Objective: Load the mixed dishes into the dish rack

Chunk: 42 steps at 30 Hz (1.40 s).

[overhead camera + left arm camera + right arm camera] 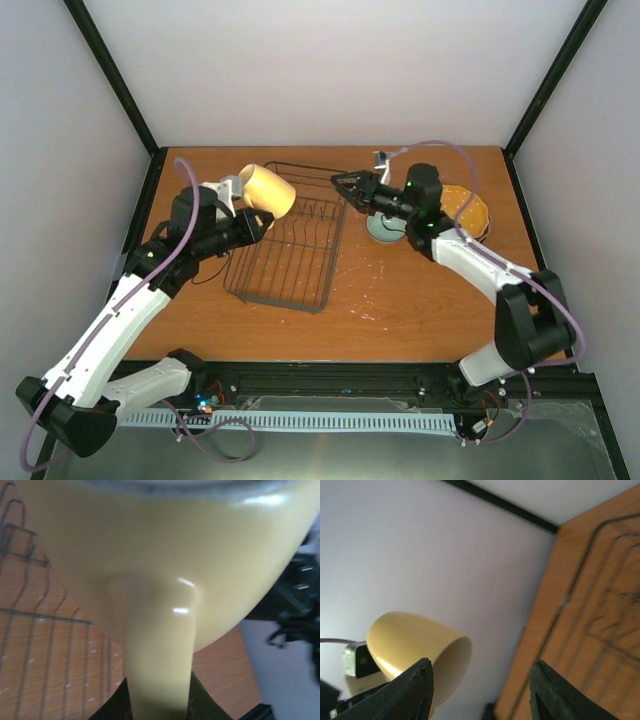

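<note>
My left gripper is shut on the handle of the yellow mug and holds it on its side above the far left corner of the dark wire dish rack. In the left wrist view the mug fills the frame, its handle between my dark fingers. My right gripper is open and empty above the rack's far right edge, and its wrist view shows the mug beyond my gripper. The mint bowl and an orange plate lie under the right arm.
The rack's wires also show in the left wrist view and the right wrist view. The plates under the orange one are mostly hidden. White walls with black frame posts enclose the table on three sides.
</note>
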### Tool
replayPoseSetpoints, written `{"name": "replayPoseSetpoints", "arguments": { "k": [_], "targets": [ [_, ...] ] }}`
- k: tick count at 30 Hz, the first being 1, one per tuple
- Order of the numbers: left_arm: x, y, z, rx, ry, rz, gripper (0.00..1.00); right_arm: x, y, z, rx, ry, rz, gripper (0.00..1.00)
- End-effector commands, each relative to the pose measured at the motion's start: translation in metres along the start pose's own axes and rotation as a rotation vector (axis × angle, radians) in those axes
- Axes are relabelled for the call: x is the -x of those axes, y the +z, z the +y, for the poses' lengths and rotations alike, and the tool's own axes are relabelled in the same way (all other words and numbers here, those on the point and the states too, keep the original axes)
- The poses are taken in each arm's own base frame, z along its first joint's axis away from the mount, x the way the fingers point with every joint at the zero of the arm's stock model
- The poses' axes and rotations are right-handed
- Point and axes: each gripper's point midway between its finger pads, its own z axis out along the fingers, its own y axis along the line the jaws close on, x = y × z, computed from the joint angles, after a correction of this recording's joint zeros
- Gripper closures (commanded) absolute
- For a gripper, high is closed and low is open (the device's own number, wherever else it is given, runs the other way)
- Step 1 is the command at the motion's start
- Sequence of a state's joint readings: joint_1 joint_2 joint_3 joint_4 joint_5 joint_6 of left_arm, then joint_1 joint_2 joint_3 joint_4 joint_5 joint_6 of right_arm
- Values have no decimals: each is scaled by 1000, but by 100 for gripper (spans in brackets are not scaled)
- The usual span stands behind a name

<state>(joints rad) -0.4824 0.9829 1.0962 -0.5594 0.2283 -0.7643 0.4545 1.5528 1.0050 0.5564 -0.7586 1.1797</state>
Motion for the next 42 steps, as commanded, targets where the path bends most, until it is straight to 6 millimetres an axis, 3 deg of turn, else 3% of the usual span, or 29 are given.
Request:
{"name": "replayPoseSetpoints", "arguments": {
  "k": [1, 5, 12, 18, 31, 42],
  "targets": [
    [0, 2, 20, 114, 180, 11, 99, 3, -38, -30, -292, -134, 6, 48],
    [-16, 15, 49, 183, 235, 39, 99, 12, -49, -30, -394, -207, -1, 50],
    [-46, 35, 81, 211, 299, 106, 99, 8, -52, -38, -403, -189, -3, 52],
    [-60, 52, 96, 197, 337, 106, 99, 7, -53, -41, -406, -193, 3, 52],
    [-90, 110, 124, 218, 422, 235, 100, 14, -57, -45, -425, -197, -6, 53],
    [-110, 122, 151, 301, 499, 306, 99, 21, -69, -52, -452, -199, -23, 53]
  ]
}}
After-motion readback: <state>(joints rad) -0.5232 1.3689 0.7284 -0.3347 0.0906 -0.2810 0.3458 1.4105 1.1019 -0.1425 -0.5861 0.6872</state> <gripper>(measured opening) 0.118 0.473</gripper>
